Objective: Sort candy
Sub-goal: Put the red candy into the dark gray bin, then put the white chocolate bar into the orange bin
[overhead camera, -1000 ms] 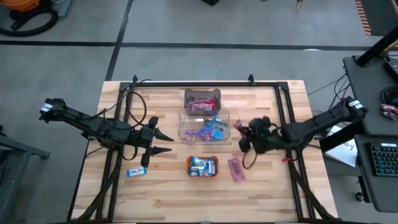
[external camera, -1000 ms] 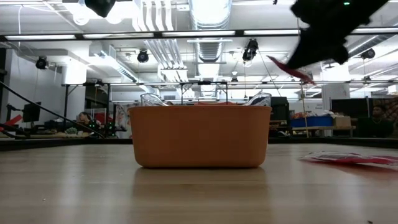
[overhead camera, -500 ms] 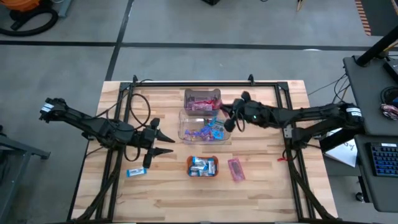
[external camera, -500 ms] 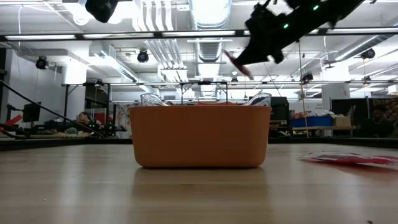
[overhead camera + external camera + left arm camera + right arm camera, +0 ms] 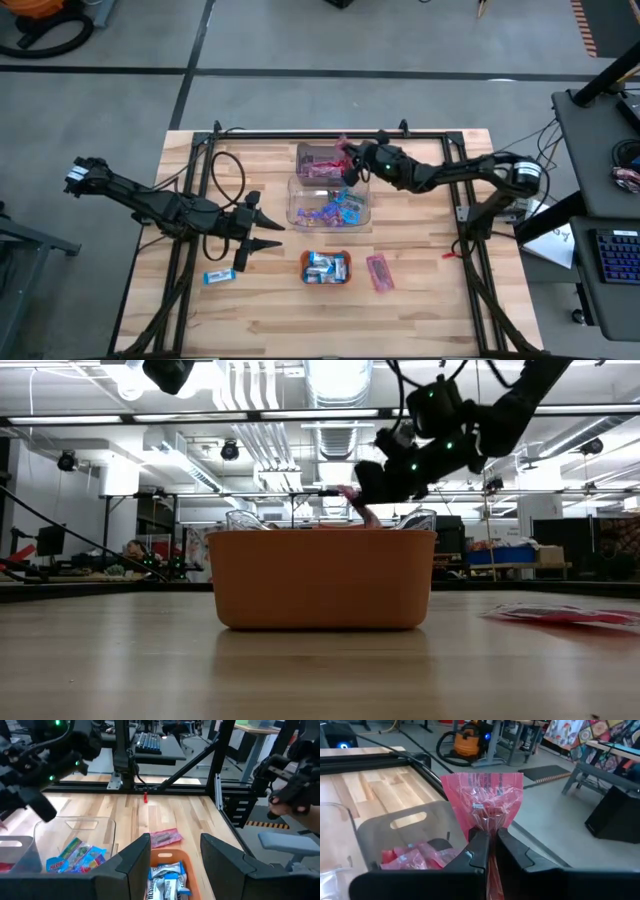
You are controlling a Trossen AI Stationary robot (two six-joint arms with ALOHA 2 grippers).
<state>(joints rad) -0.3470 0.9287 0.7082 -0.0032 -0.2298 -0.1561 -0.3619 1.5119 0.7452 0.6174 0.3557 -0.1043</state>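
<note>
Red packets (image 5: 415,856) fill the far bin (image 5: 395,822); right gripper (image 5: 488,845) grips another.

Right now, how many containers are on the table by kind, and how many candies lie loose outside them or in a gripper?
Clear plastic bins: 2
Orange tray: 1
Loose red packet: 1
Loose blue bar: 1
Red packet held by the right gripper: 1
Total: 6

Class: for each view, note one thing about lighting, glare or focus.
High view: even light, soft shadows. Low view: bright ceiling lights leave the right gripper dark. Left wrist view: near fingers blurred. Right wrist view: glare on the red packet.
</note>
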